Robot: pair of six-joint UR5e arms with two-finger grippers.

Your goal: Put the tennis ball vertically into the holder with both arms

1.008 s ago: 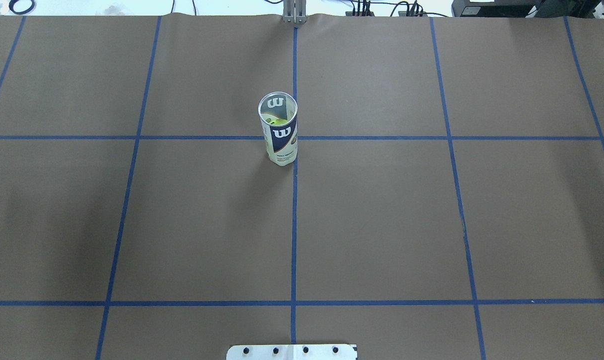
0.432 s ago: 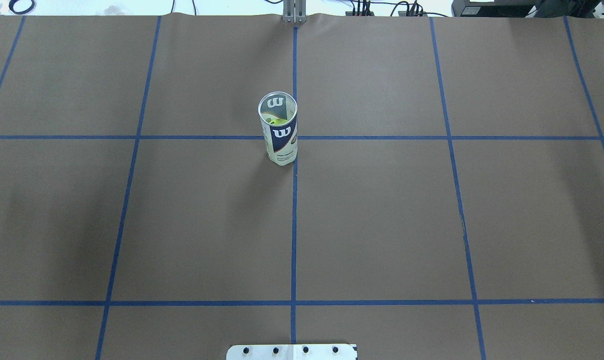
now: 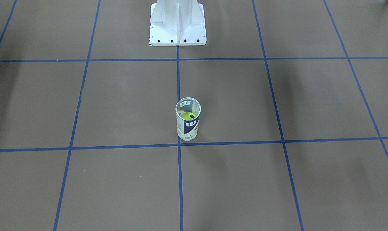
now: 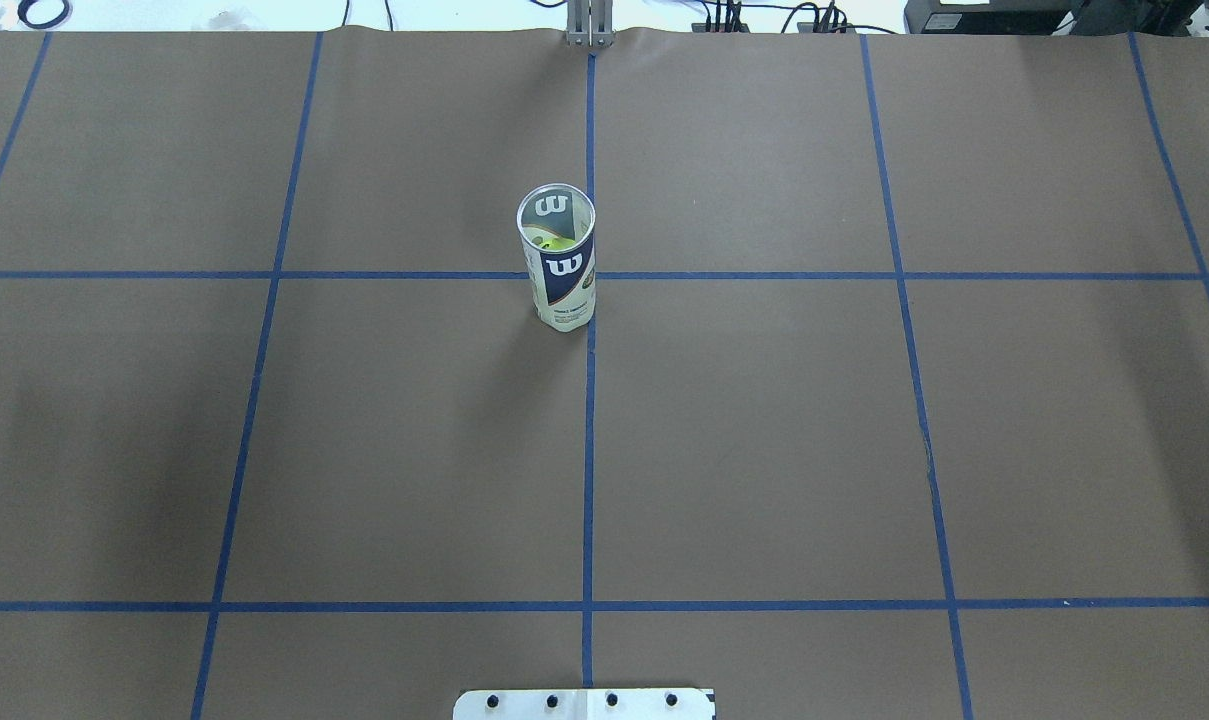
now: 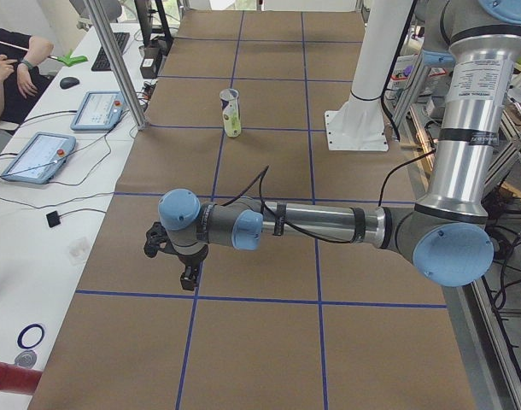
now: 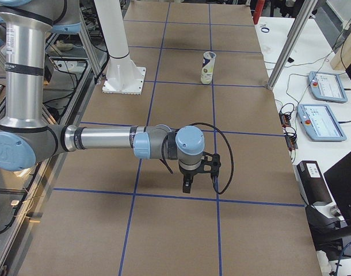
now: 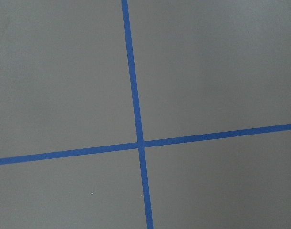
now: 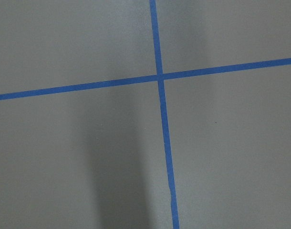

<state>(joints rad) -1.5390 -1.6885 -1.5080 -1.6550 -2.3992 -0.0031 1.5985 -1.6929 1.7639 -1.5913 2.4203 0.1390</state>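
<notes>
Overhead exterior view looks down on a big brown table [image 4: 764,450] with blue tape lines [image 4: 589,450] making squares. One thing stands on it: the holder [image 4: 557,262]. It is a see-through tube with a dark blue and white W label. It stands straight up with its open top facing up. It sits near the middle of the table, just beside the spot where two blue lines cross, a little to the robot's left of the middle line. A yellow-green tennis ball [image 3: 188,115] sits inside it, under the rim.

A white metal base [image 3: 177,25] is bolted to the table on the robot's side, well apart from the holder.

From the left end of the table I see the left arm [image 5: 329,226] stretched out flat and low. The left gripper [image 5: 185,275] hangs over the paper, far from the holder. Its fingers are spread.

From the right end, the right arm [image 6: 100,139] is stretched out the same way. The right gripper [image 6: 193,183] hangs above the paper, also far from the holder. Its fingers are spread too.

Each wrist camera sees only brown paper and a blue tape cross [image 7: 140,143].

Two tablets [image 5: 38,156] lie on a white side table, and a person [image 5: 13,68] sits at the far end.
</notes>
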